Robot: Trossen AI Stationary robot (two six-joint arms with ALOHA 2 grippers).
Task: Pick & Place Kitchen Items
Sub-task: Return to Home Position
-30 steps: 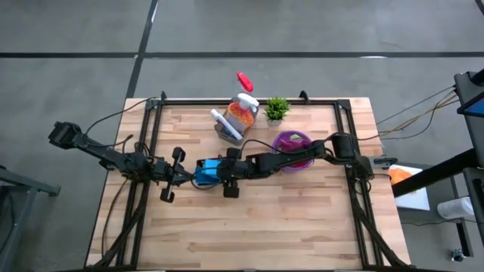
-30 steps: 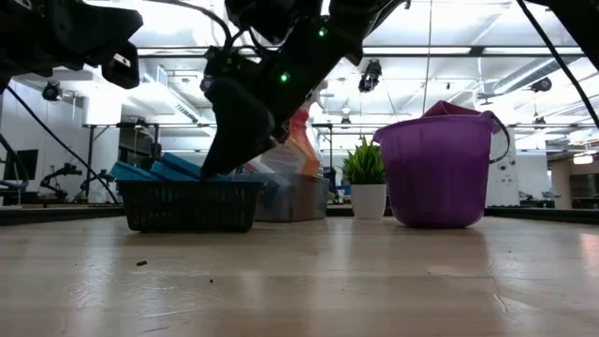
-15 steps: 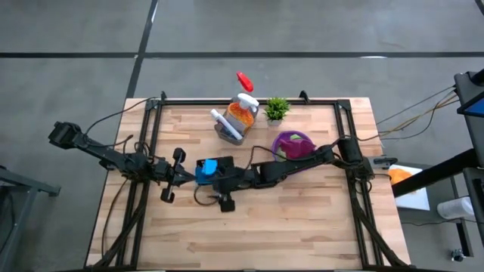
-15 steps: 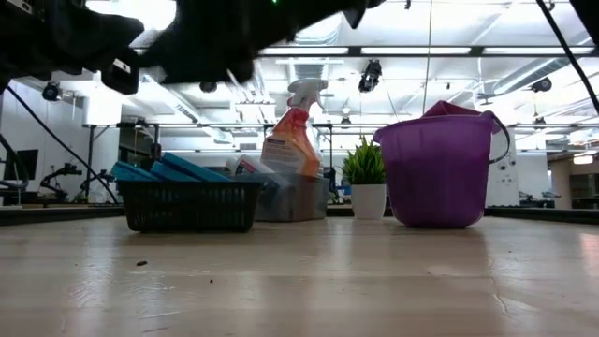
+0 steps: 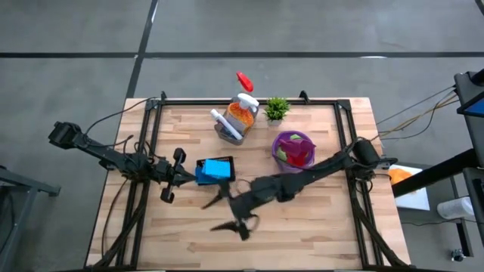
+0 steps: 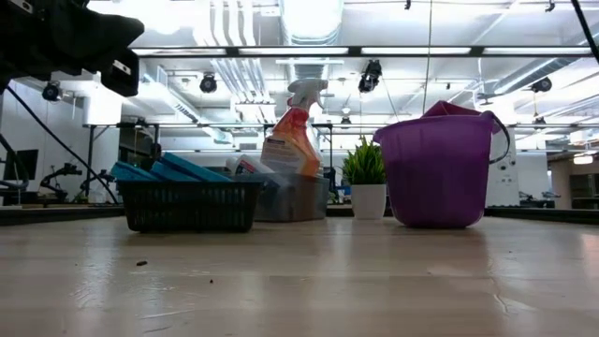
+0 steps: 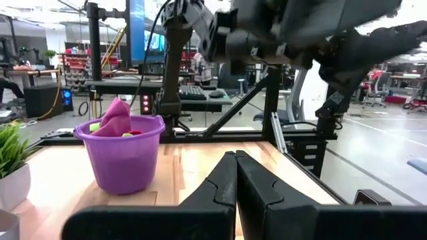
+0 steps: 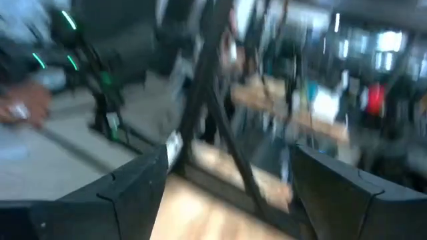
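A black basket (image 5: 215, 168) holding several blue sponges (image 6: 164, 170) stands at the table's middle. My left gripper (image 5: 189, 178) is shut and empty just left of the basket; its closed fingertips show in the left wrist view (image 7: 235, 160). My right gripper (image 5: 214, 214) is open and empty, nearer the front edge than the basket; its fingers stand wide apart in the right wrist view (image 8: 227, 200). A purple bucket (image 5: 293, 149) holds magenta, green and red cloths (image 7: 115, 119). An orange spray bottle (image 5: 242, 112) stands in a grey bin (image 5: 227, 130) at the back.
A small potted plant (image 5: 276, 109) stands at the far edge beside the spray bottle. A red object (image 5: 243, 80) lies on the floor beyond the table. Bare wood (image 5: 302, 234) stretches along the table's near side. Cables run along both sides of the table.
My right gripper has drawn away from the sponge basket toward the table's near edge and has risen out of the low view. The basket, bucket and bottle have stayed where they were.
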